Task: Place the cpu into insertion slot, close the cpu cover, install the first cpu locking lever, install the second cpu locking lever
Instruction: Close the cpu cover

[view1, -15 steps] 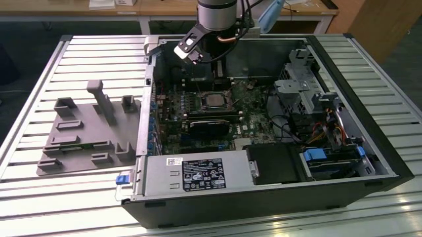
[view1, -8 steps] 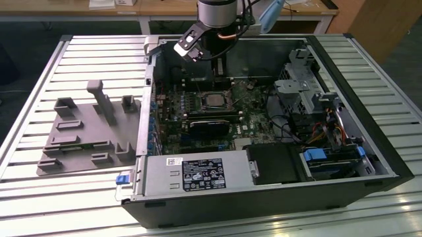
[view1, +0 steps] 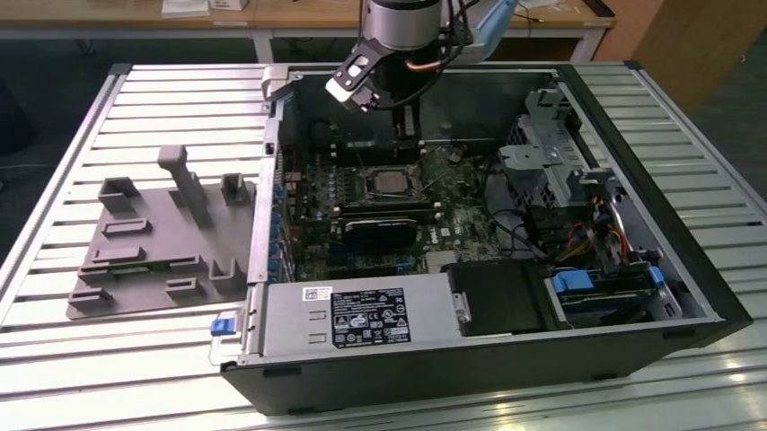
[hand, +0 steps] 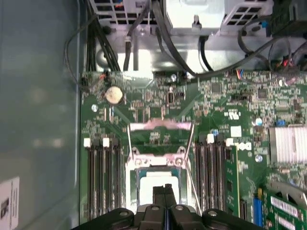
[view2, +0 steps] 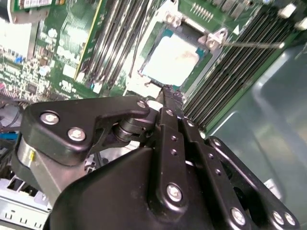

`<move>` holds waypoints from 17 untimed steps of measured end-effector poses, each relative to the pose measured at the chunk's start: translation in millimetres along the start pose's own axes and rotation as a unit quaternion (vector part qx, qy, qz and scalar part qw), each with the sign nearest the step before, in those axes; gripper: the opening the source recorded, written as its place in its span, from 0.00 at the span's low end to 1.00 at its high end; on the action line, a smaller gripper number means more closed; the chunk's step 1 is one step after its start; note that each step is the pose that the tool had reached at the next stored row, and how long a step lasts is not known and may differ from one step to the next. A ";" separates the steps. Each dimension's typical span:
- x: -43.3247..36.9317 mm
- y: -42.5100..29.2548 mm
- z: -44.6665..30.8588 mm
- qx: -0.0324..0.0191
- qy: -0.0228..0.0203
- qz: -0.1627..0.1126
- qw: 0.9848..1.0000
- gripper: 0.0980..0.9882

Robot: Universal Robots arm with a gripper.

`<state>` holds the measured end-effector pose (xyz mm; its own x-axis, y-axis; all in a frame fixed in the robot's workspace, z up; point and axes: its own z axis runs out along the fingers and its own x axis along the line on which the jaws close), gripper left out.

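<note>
The cpu (hand: 156,181) lies flat in the insertion slot on the green motherboard, its dull silver top showing in both wrist views (view2: 175,60) and in the exterior view (view1: 386,180). The slot's contact grid is hidden beneath it. The cpu cover (hand: 157,161) stands open beside the chip as a grey metal frame (view2: 154,34). A thin wire locking lever (view2: 249,44) sticks out from one socket corner over the memory slots. My gripper (hand: 165,189) hangs just above the chip's edge, its two black fingers pressed together with nothing between them (view2: 162,92) (view1: 410,144).
Black memory slots (hand: 103,177) flank the socket on both sides. A black heatsink block (view1: 377,235) sits nearer the power supply (view1: 359,319). Drive bays and cables (view1: 576,206) fill the exterior view's right. A grey fixture tray (view1: 156,242) lies outside the case.
</note>
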<state>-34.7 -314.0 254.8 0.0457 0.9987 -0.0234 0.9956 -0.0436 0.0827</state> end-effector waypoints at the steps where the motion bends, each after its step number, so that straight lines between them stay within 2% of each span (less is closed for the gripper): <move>1: 0.1 2.8 0.2 0.000 0.000 0.000 1.000 0.00; 9: 1.1 25.3 2.0 0.001 0.000 0.000 1.000 0.00; 17: 1.2 26.6 -0.4 0.001 0.000 0.000 1.000 0.00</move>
<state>-8.2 -314.0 257.4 0.0456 0.9987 -0.0226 0.9957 -0.0437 0.0815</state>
